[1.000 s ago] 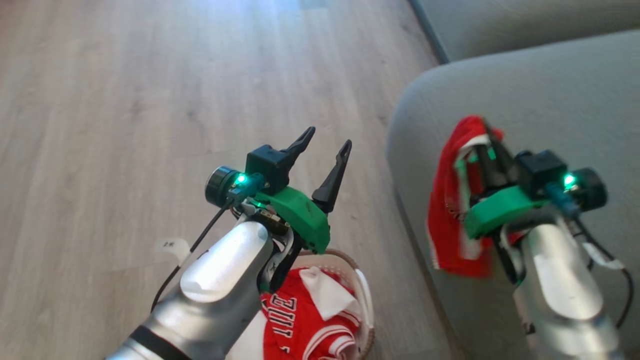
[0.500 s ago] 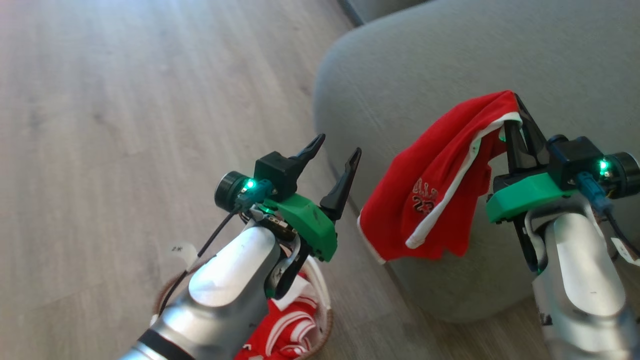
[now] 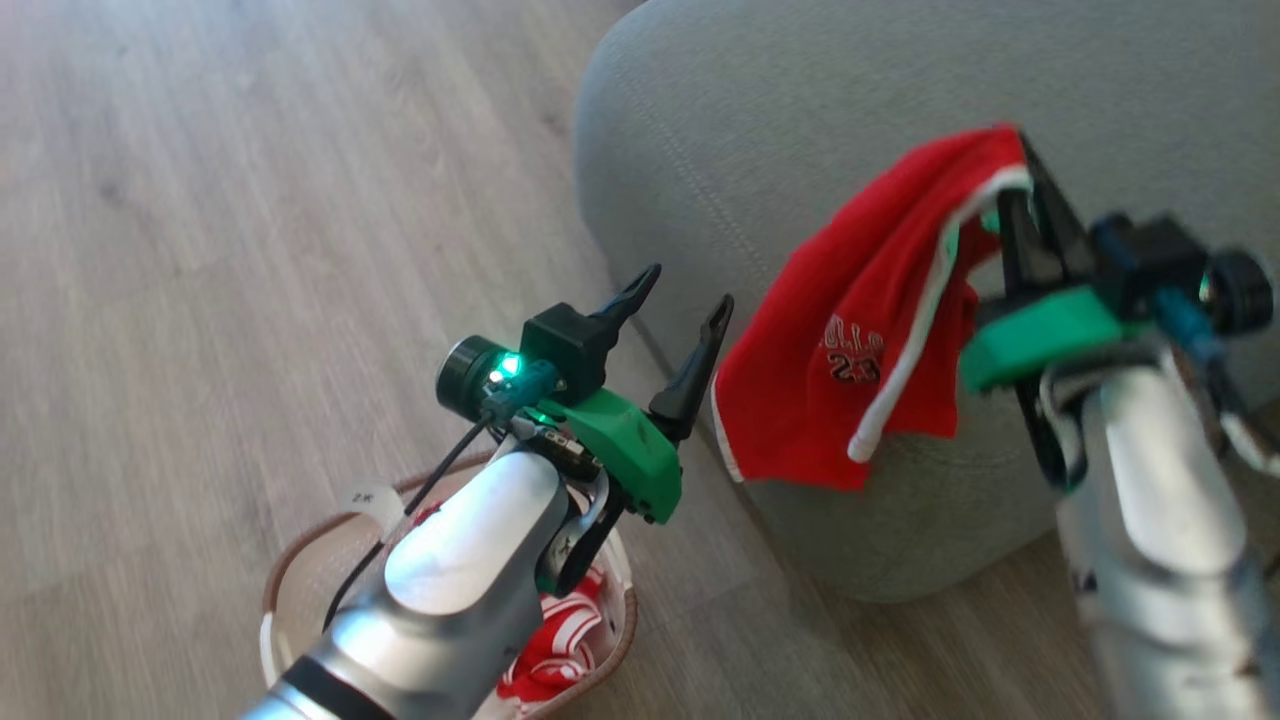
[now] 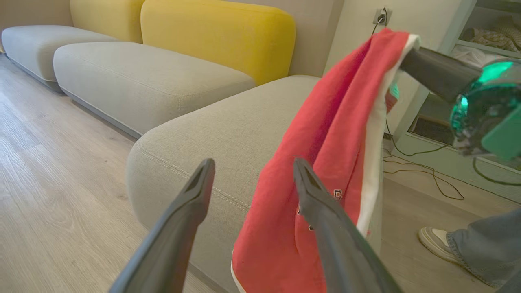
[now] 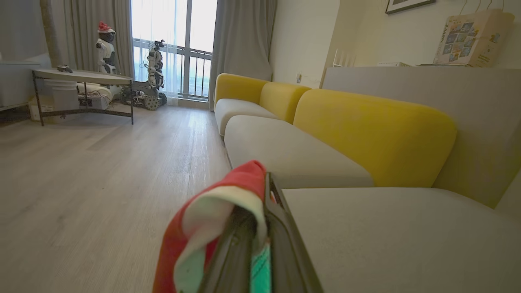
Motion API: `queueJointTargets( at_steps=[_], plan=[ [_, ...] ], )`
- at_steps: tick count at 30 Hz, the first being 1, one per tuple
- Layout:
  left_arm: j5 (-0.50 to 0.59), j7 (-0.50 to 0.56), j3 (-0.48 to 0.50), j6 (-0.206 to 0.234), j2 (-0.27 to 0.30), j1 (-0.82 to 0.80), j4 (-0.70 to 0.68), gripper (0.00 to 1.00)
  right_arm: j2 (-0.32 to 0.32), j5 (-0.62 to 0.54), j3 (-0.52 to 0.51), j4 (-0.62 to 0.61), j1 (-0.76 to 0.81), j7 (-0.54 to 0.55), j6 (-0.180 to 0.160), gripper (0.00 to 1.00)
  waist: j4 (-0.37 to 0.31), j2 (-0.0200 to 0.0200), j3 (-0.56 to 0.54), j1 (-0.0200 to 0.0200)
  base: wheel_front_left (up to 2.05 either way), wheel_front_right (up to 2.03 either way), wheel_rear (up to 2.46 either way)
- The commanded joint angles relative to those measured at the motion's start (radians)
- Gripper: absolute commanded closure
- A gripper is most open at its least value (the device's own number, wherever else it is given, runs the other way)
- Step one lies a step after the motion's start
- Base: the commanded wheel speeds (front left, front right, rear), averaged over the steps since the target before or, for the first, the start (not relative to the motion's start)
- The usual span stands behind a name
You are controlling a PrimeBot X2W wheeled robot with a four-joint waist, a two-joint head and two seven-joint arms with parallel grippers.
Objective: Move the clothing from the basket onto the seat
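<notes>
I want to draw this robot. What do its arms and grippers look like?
The left arm and right arm are shiny silver tubes. The left gripper and right gripper each have two long, dark, pointed fingers on a bright green mount, beside a round black camera with a green light. A thin black cable with a white tag runs along the left arm.

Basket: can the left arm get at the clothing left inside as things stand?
Probably yes. The left arm hangs over the basket, jaws open and empty, and nothing else covers the red clothing in it; it would need to tip downward.
</notes>
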Motion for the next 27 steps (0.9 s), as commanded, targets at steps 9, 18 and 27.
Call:
queueJointTargets(
  at_steps=[9,18,27],
  plan=[
    [0.056,-0.013,0.024,0.004,0.001,-0.081,-0.064,0.00,-0.113,0.050,-0.009,0.086,-0.329,-0.006,0.000,1.00,0.131,0.0000,0.109,-0.0001,0.00,0.00,0.00],
    [0.096,-0.011,0.031,0.023,0.026,-0.141,-0.122,0.00,-0.250,0.055,-0.115,0.267,-0.679,-0.006,0.000,1.00,0.225,0.0000,0.261,-0.0001,0.00,0.00,0.00],
    [0.129,0.016,0.019,0.042,0.049,-0.188,-0.194,0.00,-0.354,-0.075,-0.266,0.403,-0.864,-0.006,0.000,1.00,0.287,0.0000,0.380,-0.0001,0.00,0.00,0.00]
  ],
)
